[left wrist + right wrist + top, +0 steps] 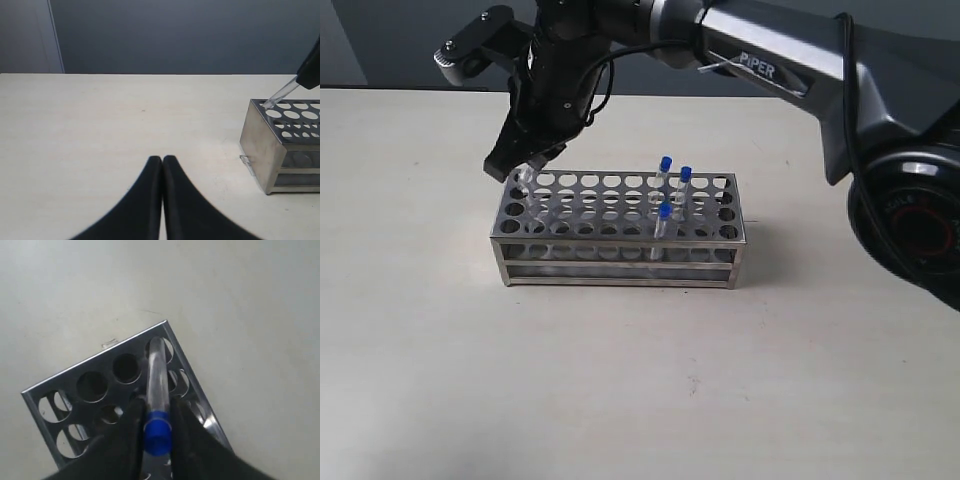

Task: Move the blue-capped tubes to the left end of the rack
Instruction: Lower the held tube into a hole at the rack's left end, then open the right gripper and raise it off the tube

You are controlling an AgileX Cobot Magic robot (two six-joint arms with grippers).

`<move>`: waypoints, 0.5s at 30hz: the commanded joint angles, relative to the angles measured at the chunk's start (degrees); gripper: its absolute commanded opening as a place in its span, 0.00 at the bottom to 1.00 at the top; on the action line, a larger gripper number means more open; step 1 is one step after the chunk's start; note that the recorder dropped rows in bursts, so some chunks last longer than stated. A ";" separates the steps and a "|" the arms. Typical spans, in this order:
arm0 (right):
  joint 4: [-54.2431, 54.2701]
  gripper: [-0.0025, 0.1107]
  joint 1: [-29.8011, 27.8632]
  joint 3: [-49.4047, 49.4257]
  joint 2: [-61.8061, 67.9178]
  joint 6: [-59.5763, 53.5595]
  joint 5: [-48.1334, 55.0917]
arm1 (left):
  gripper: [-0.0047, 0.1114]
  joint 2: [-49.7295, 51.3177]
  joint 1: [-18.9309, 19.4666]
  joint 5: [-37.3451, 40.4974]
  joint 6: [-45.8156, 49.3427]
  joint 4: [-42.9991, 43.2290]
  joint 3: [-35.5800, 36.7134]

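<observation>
The silver rack (620, 266) stands mid-table. Three blue-capped tubes (665, 166) (685, 178) (664, 214) stand upright in its right half. My right gripper (527, 165) reaches across to the rack's left end and is shut on a fourth blue-capped tube (529, 188). That tube is tilted, with its lower tip at a corner hole of the left end. The right wrist view shows the fingers (135, 422) pinching the tube (157, 380) just below its cap, over the rack (107, 362). My left gripper (162, 159) is shut and empty, low over the table, apart from the rack (260, 145).
The right arm's dark links (770, 60) span the back of the scene above the rack. The beige table (620, 400) extends in front of and left of the rack. A grey wall (175, 35) lies behind the table.
</observation>
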 commanded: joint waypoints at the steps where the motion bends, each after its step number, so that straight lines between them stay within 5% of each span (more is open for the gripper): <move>1: -0.27 0.01 -0.12 0.06 -0.20 -0.43 -3.16 | 0.05 -0.20 -0.36 -0.40 -0.03 0.00 -0.18; 15: 2.19 0.01 -0.12 0.06 3.90 -0.56 -8.07 | 0.05 -0.20 -0.36 -0.26 -0.03 -0.11 -0.18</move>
